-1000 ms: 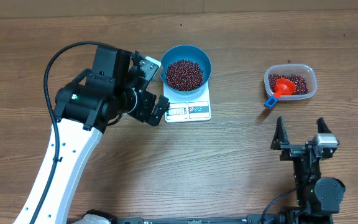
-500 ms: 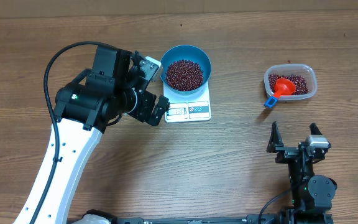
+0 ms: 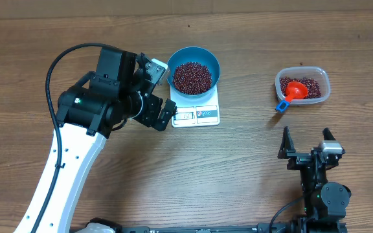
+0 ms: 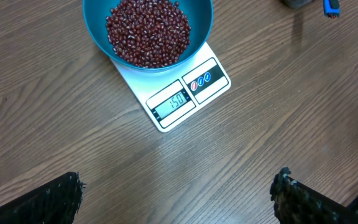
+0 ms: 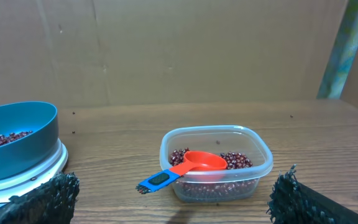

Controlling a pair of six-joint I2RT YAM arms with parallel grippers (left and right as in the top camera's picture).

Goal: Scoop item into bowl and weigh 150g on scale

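Held the left gripper (image 4: 179,200) spread wide and empty above the wooden table (image 4: 278,137). Found, just ahead of its fingers (image 4: 61,199), the white scale (image 4: 211,82), with 150 on the display. Carried the blue bowl (image 4: 201,17) on the part of the scale farthest from that gripper, heaped with red-brown beans (image 4: 148,31). Parked the right gripper (image 3: 307,141) low over the table, likewise gaping wide and gripping nothing. Faced, straight ahead of that gripper and well apart from it, a clear plastic tub (image 5: 257,171) with more beans and an orange scoop (image 5: 204,160) lying inside, blue handle jutting over the rim toward the gripper's left. Showed bowl and scale far off to the right gripper's left, well clear of its fingers.
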